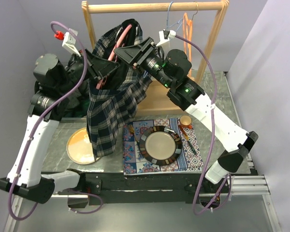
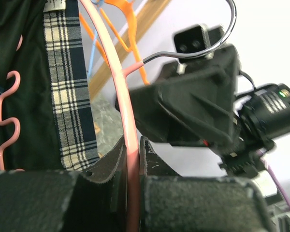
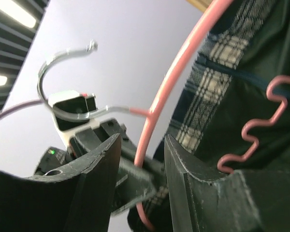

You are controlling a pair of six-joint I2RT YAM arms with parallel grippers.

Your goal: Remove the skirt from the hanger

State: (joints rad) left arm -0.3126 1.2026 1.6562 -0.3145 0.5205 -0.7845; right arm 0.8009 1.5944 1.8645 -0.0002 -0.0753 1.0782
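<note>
A dark plaid skirt [image 1: 108,111] hangs from a pink hanger [image 1: 122,35] held up in front of the wooden rack. My left gripper [image 1: 106,67] is shut on the pink hanger wire [image 2: 130,159], with the skirt's plaid waistband [image 2: 72,96] just to its left. My right gripper [image 1: 129,50] faces it from the right. Its jaws stand open on either side of the hanger wire [image 3: 157,106], with a gap on each side, and the skirt [image 3: 241,82] is to their right. The hanger's metal hook [image 3: 63,58] curves free above both grippers.
The wooden rack [image 1: 154,7] behind carries an orange hanger [image 1: 187,34] and a blue one [image 1: 171,19]. On the table lie a patterned mat [image 1: 133,159] with a dark-rimmed plate [image 1: 160,145], a small cup [image 1: 185,121] and a yellow plate [image 1: 79,145].
</note>
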